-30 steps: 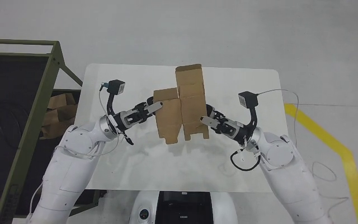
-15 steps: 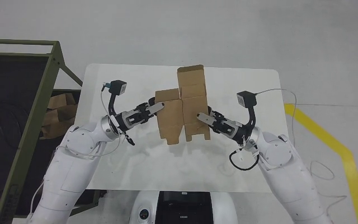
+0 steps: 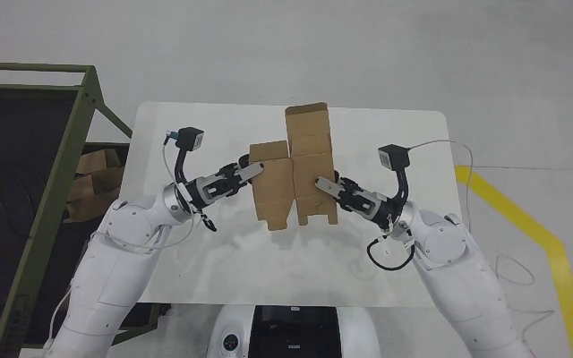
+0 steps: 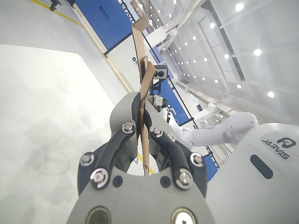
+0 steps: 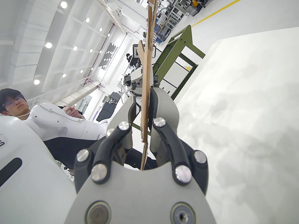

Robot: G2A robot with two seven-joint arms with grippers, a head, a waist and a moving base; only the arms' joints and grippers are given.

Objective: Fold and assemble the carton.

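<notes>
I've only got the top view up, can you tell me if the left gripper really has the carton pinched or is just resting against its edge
Observer: Pinched. In the left wrist view the left gripper is shut on the carton, with cardboard running between both fingers.
Operator: And the right side?
Observer: Not yet. The right wrist view shows the right gripper still closing on the sheet, which passes edge-on between its fingers.
Operator: Has it opened into a box shape at all?
Observer: No. Edge-on from both wrists it is a thin flat sheet. One flap angles slightly off it.
</notes>
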